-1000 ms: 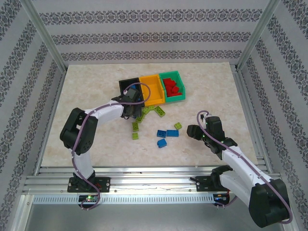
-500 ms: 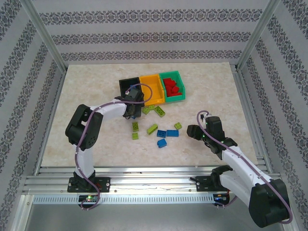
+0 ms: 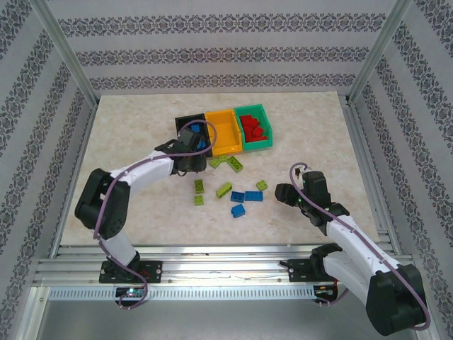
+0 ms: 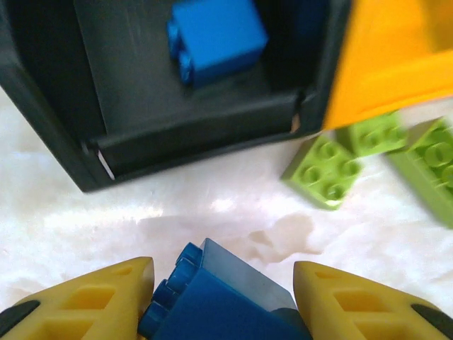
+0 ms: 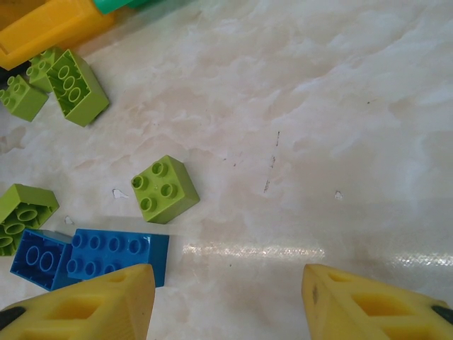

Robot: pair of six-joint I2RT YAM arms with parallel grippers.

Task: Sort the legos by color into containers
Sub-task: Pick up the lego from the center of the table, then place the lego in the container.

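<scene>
Left wrist: left tool is gripping a blue brick, having neared the black bin ahead. Right tool is staying open.

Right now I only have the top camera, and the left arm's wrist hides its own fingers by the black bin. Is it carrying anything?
Observer: Yes. In the left wrist view the left gripper is clamped on a blue brick, not yet over the black bin ahead of it.
Operator: Anything in that bin already?
Observer: At least two blue bricks lie on its floor.
Operator: And the right gripper?
Observer: The right gripper is open with nothing between its fingers; a lime brick lies just ahead of it.
</scene>
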